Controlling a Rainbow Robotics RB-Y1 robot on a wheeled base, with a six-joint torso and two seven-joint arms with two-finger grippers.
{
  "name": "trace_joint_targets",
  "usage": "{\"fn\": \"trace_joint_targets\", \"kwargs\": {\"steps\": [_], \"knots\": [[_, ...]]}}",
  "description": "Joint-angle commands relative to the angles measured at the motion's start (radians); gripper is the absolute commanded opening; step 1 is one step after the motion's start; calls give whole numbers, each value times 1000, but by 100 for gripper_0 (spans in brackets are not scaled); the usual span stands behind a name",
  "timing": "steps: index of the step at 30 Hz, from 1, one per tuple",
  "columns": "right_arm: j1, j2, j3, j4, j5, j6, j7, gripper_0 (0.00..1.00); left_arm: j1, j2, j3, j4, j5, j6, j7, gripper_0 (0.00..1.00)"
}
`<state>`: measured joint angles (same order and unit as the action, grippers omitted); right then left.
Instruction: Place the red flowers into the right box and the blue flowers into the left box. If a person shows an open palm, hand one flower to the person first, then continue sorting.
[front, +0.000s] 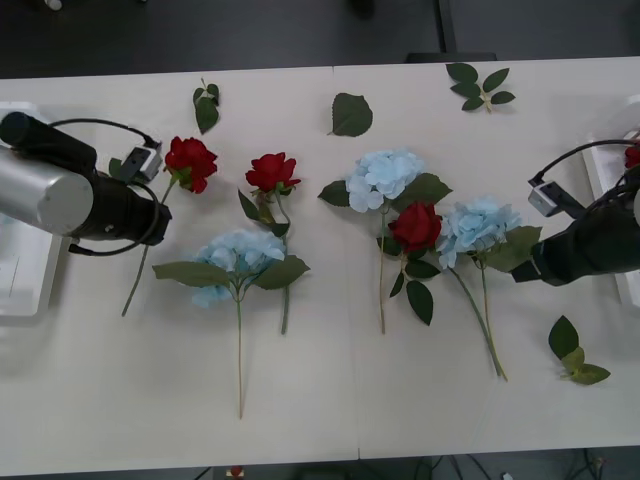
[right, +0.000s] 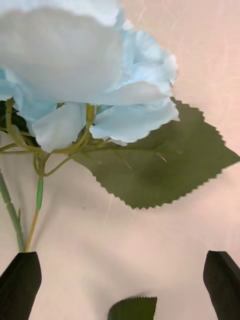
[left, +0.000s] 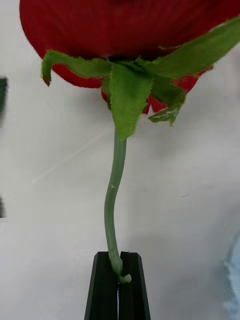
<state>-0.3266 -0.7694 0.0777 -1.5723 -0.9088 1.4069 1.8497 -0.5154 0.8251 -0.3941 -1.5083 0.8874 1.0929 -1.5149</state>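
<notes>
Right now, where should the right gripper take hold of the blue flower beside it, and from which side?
Probably the thin stem just under the blue flower, where the right gripper has open fingers a little above the stem. The head and the broad leaf are wide and soft; the stem lies flat on the table, so come from above.

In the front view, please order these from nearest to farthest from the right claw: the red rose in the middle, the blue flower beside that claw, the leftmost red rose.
1. Pale-blue hydrangea, right beside the right claw.
2. Middle red rose, just past it.
3. Leftmost red rose, far across, by the left claw.
</notes>
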Motion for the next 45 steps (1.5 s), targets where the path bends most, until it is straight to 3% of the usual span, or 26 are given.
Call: {"fn": "trace_joint_targets", "kwargs": {"steps": [1, 8, 12, 15, 21, 28, 37, 45], "knots": [[11, -24, -6, -29, -62, 20, -9, 98, -41, 134, 173, -153, 130, 114, 18, 0], [43, -27, 51, -66, -71, -51, -69, 100, 12, 172, 449, -319, 421, 256, 32, 0], [46, -24, 111, -78, -59, -117, -152, 99, 146, 100, 574, -443, 530, 165, 35, 0], [46, -22, 132, -81, -48, -157, -179, 99, 253, 23, 584, -523, 576, -10, 8, 0], [46, -30, 105, -89, -84, -123, -162, 99, 337, -123, 436, -629, 466, -341, -42, 0], [46, -119, -52, -84, -426, 3, 46, 99, 324, -248, 202, -641, 329, -640, -34, 0], [0, -171, -93, -20, -884, 75, 301, 99, 252, -382, 86, -632, 212, -677, -22, 0], [-68, -96, -47, -35, -1021, 67, 356, 99, 170, -491, -28, -513, 214, -814, -7, 0]]}}
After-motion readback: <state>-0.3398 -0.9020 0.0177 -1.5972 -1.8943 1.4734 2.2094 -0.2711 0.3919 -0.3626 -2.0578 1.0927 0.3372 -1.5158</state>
